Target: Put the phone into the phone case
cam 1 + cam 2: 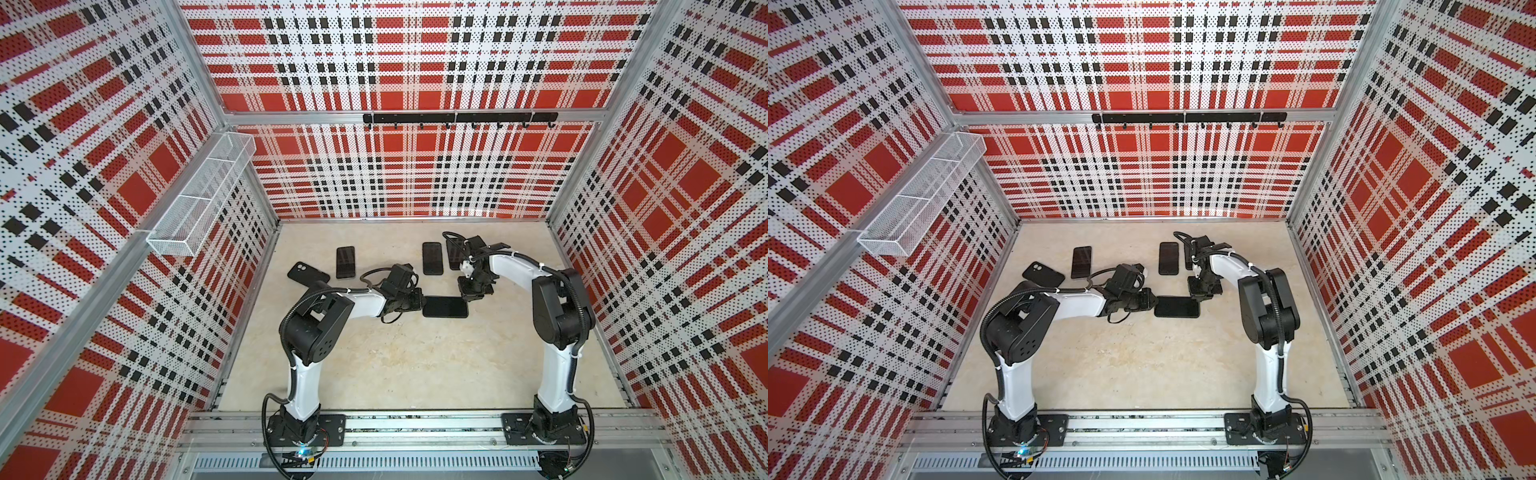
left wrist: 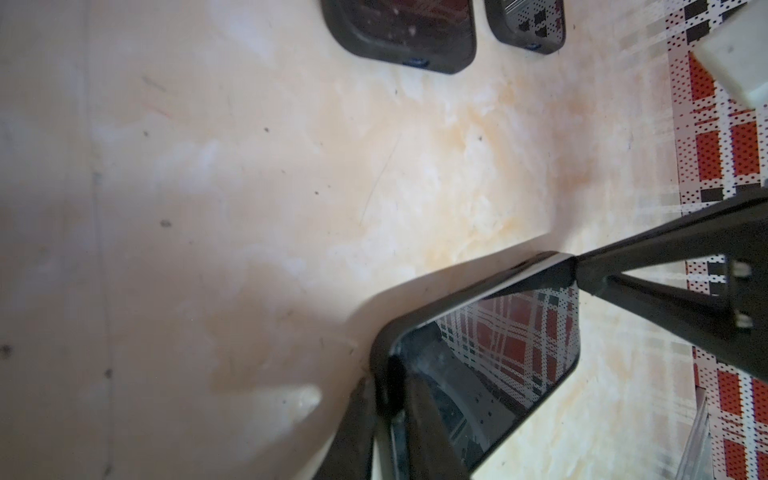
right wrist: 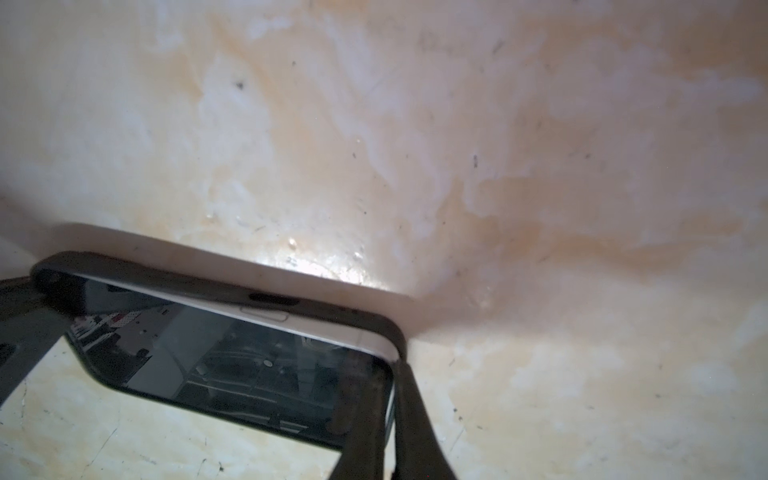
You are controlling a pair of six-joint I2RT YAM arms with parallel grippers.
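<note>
Phone (image 1: pixel 444 307) lies screen-up and crosswise at the middle of the marbled table (image 1: pixel 415 365) in both top views, seated in a black phone case (image 3: pixel 187 281). The right wrist view shows its pale side edge between the glass and the case rim along one long side.

The left arm rises from its base at the lower left of the frame and bends at the elbow. Its white forearm stretches rightward, low over the table, so the left tool (image 1: pixel 417 306) meets the phone's left end. In the left wrist view that tool is pinching the end of the phone case, one finger (image 2: pixel 428 419) over the glass and its mate outside the rim.

The right arm climbs from the lower right, folds at the elbow and runs its forearm up and leftward, then drops its wrist steeply. The right tool (image 1: pixel 468 294) has its fingers pressed together, tips set at the phone's upper right corner.

Other dark phones (image 1: pixel 345 262) lie toward the back of the table, one partly hidden by the right arm.
</note>
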